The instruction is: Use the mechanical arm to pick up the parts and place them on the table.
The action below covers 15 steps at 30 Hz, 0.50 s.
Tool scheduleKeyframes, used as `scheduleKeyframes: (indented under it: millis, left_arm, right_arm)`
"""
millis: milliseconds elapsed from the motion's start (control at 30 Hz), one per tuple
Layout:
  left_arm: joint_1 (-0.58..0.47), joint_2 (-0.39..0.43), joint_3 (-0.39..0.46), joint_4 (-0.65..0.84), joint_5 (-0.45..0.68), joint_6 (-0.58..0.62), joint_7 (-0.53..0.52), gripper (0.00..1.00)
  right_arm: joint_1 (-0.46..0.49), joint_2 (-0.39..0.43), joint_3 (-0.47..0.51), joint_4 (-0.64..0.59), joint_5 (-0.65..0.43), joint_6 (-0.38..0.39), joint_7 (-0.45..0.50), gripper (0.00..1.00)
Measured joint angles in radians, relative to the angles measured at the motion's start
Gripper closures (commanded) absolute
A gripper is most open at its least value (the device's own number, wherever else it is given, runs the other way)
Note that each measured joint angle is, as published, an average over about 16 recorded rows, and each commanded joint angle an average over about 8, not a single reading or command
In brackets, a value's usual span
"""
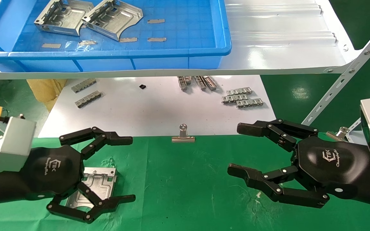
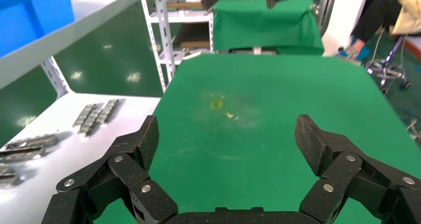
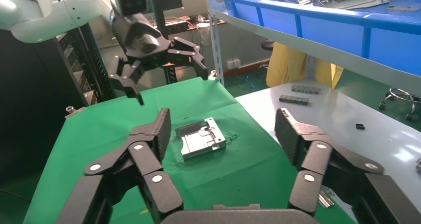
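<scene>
While the left tool [image 1: 112,170] hovers spread wide (empty), a part [image 1: 95,184] lies on the table [image 1: 188,192] beneath it.

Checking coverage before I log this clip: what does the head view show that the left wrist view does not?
Only the head view shows the two parts in the blue bin, the part on the table below the open left end effector, the binder clip and the open right end effector. Only the left wrist view shows a second green-covered table behind. Both show the green table and the linked strips.
</scene>
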Motion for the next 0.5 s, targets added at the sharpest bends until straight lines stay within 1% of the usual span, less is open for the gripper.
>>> scheduleKeyframes:
  millis: [500]
  left_arm:
    - [0.141, -0.011, -0.174, -0.132, -0.062, 0.006, -0.138, 0.0]
  right_arm:
    - [0.0, 0.0, 0.0, 0.0, 0.0, 0.0, 0.0, 0.0]
